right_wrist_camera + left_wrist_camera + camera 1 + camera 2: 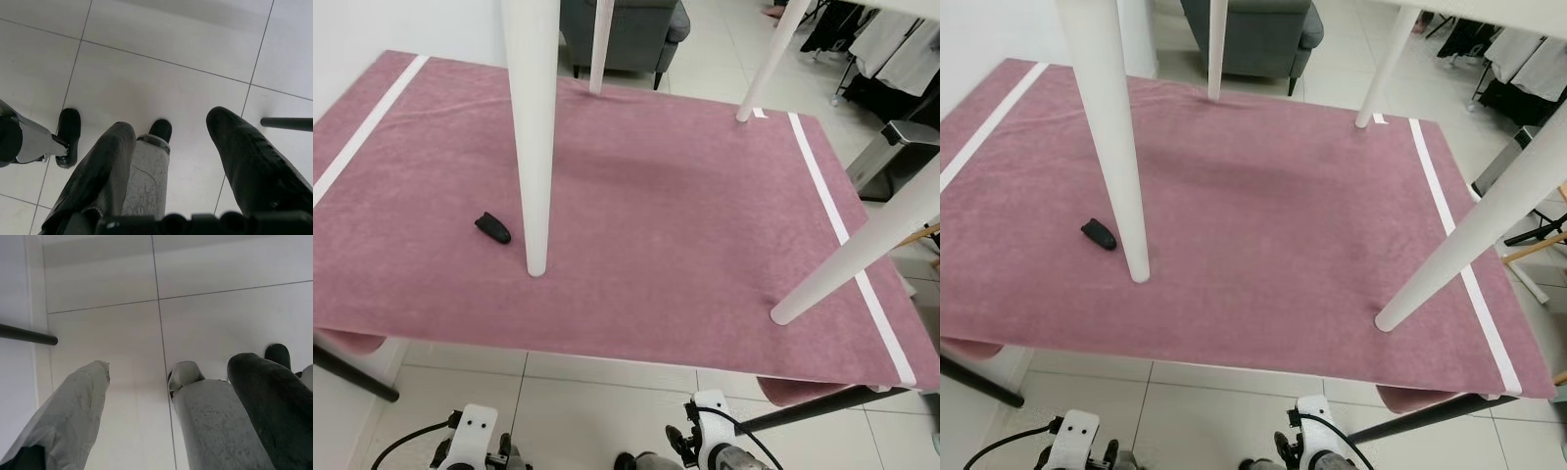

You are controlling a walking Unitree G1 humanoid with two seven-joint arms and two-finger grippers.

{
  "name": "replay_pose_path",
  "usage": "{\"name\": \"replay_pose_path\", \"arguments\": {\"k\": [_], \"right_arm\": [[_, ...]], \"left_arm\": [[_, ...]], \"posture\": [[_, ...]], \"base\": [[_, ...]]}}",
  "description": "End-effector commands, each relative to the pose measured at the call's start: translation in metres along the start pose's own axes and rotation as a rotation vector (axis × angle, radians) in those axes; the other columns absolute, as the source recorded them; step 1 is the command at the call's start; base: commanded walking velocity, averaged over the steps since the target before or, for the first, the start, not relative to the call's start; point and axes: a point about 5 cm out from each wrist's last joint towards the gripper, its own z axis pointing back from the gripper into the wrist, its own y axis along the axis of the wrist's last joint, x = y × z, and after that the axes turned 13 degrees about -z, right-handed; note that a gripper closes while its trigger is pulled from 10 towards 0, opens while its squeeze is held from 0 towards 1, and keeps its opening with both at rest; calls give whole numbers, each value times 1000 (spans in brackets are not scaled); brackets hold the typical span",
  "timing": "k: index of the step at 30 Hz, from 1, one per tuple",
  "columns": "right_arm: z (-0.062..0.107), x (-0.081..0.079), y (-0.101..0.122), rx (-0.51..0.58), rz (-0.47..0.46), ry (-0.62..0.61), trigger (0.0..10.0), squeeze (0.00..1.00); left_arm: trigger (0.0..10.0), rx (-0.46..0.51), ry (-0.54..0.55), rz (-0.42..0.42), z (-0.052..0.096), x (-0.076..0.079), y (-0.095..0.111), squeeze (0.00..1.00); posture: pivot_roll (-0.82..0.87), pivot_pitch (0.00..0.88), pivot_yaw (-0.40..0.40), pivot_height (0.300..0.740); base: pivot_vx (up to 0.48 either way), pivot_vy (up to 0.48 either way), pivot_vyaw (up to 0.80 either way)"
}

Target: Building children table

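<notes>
Left eye view: four white table legs, nearest leg (533,147) planted upright on pink cloth (656,225), tabletop out of frame above. Small black piece (492,227) lying on the cloth just beside that leg, on the robot's left, long axis slanting across the cloth. Both arms low, below the near cloth edge, well apart from leg and piece; left arm likely the nearer to the black piece, hence the probable choice for any reach up and forward. Left wrist view: left pincer (139,377) spread wide, holding nothing, aimed at tiled floor (220,323). Right wrist view: right pincer (168,134) likewise wide, empty, pointed at the floor.
</notes>
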Motion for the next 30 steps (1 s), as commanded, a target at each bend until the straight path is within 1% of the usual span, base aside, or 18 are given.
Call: {"name": "replay_pose_path", "arguments": {"k": [1, 30], "right_arm": [[4, 3, -12, -40, -8, -15, 10000, 0], [5, 4, -12, -37, -13, -18, 10000, 0]], "left_arm": [[10000, -42, -49, -3, 6, 12, -11, 0], [10000, -39, -45, 5, 6, 12, -11, 0]], "posture": [[186, 100, -75, 740], [184, 105, -74, 740]], "base": [[-326, 0, 0], [-325, 0, 0]]}}
